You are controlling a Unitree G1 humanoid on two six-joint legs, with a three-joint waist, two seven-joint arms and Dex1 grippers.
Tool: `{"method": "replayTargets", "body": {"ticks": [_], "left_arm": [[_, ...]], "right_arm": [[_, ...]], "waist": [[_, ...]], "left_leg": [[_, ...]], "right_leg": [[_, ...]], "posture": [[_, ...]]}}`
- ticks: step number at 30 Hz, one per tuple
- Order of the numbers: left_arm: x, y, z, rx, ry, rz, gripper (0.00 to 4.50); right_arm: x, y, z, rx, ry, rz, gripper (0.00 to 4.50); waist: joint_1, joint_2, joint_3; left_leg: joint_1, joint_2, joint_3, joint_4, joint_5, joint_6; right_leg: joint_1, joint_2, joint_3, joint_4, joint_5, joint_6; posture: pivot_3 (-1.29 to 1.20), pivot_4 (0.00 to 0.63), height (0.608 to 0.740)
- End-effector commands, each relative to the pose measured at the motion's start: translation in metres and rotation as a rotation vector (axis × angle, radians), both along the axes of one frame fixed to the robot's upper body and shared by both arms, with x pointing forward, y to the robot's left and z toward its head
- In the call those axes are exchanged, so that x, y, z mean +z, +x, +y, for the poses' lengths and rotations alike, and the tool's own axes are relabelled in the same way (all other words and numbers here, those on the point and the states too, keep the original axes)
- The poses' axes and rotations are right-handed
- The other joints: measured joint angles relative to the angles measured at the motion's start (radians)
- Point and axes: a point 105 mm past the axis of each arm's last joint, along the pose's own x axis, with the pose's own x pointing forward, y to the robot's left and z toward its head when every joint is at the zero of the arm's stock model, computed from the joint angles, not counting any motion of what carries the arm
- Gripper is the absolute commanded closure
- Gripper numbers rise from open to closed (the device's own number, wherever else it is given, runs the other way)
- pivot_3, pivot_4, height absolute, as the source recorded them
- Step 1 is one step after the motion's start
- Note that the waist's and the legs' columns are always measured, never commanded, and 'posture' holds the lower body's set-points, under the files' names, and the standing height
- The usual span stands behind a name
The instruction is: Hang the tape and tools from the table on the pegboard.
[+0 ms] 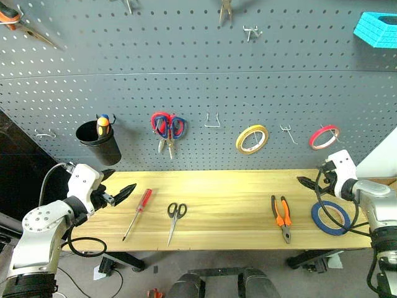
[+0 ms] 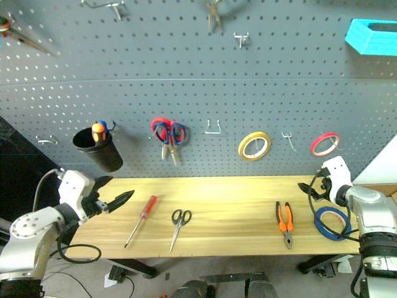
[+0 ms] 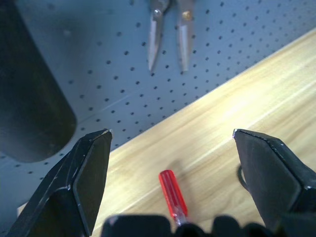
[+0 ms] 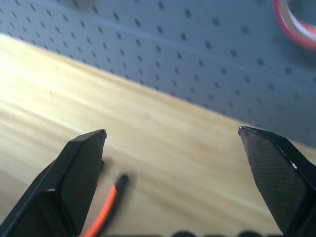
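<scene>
On the table lie a red-handled screwdriver, small black scissors, orange-and-black pliers and the blue tape. The pegboard rises behind them. My left gripper hovers open over the table's left end, just left of the screwdriver, whose handle shows between its fingers. Over the right end my right gripper is open too, above and between the pliers and the blue tape. A pliers handle shows by one of its fingers. Neither gripper holds anything.
On the pegboard hang a black cup with an orange-and-blue screwdriver, red-and-blue scissors, a yellow tape ring and a red tape ring. Bare hooks sit between them. A cyan bin is at the top right.
</scene>
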Motion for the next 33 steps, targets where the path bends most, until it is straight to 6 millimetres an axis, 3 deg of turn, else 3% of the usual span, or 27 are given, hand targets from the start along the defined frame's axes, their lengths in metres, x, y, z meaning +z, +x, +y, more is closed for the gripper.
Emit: {"method": "replayTargets", "body": {"ticks": [1, 6, 10, 13, 19, 22, 27, 33], "left_arm": [[0.015, 0.002, -0.003, -0.023, 0.003, -0.04, 0.3], [0.009, 0.0, -0.002, -0.03, 0.021, -0.006, 0.3], [-0.003, -0.01, -0.021, -0.137, 0.016, 0.065, 0.3], [-0.015, -0.013, -0.068, -0.284, -0.015, 0.086, 0.3], [-0.032, -0.013, -0.172, -0.537, -0.089, 0.073, 0.3], [-0.043, -0.023, -0.219, -0.683, -0.087, 0.085, 0.3], [-0.058, -0.035, -0.266, -0.829, -0.07, 0.107, 0.3], [-0.051, -0.032, -0.287, -0.853, -0.127, 0.13, 0.3]], "right_arm": [[0.013, -0.006, -0.006, 0.005, -0.027, -0.012, 0.0], [0.01, -0.015, -0.013, -0.016, -0.039, 0.022, 0.0], [0.004, -0.022, -0.018, -0.058, -0.059, 0.067, 0.0], [-0.004, -0.024, -0.027, -0.131, -0.087, 0.114, 0.0], [-0.015, -0.028, -0.028, -0.175, -0.082, 0.182, 0.0], [-0.019, -0.031, -0.028, -0.199, -0.073, 0.214, 0.0], [-0.023, -0.036, -0.028, -0.233, -0.053, 0.262, 0.0], [-0.038, -0.037, -0.025, -0.271, -0.019, 0.323, 0.0]], "waist": [[-0.001, -0.001, 0.006], [-0.004, -0.004, 0.029], [-0.007, -0.006, 0.051], [-0.007, -0.006, 0.061], [-0.001, -0.007, 0.078], [-0.006, -0.007, 0.083], [-0.016, -0.009, 0.098], [-0.02, -0.012, 0.129]], "left_leg": [[0.0, 0.0, 0.0, 0.0, 0.0, 0.0], [-0.001, 0.001, 0.001, 0.0, -0.001, 0.0], [-0.001, 0.002, 0.001, -0.001, -0.001, 0.0], [-0.003, 0.002, 0.002, -0.001, -0.001, 0.0], [-0.007, 0.002, 0.002, -0.001, -0.002, 0.001], [-0.012, 0.002, 0.002, 0.002, -0.002, 0.001], [-0.015, 0.002, 0.004, 0.002, -0.002, 0.001], [-0.019, 0.002, 0.005, 0.003, -0.003, 0.003]], "right_leg": [[0.0, 0.0, 0.0, 0.0, 0.0, 0.0], [-0.001, 0.0, 0.0, 0.0, 0.0, 0.0], [-0.002, 0.0, 0.0, -0.001, 0.0, 0.0], [-0.003, 0.0, 0.001, -0.002, 0.0, 0.0], [-0.003, 0.0, -0.001, -0.008, 0.003, 0.0], [-0.006, 0.0, -0.001, -0.011, 0.006, 0.002], [-0.01, 0.0, 0.001, -0.011, 0.007, 0.003], [-0.013, 0.0, 0.001, -0.009, 0.007, 0.003]], "posture": [[-0.06, 0.175, 0.74], [-0.07, 0.204, 0.74], [-0.08, 0.229, 0.74], [-0.08, 0.24, 0.74], [-0.1, 0.269, 0.74], [-0.11, 0.278, 0.74], [-0.14, 0.311, 0.74], [-0.15, 0.351, 0.74]]}}
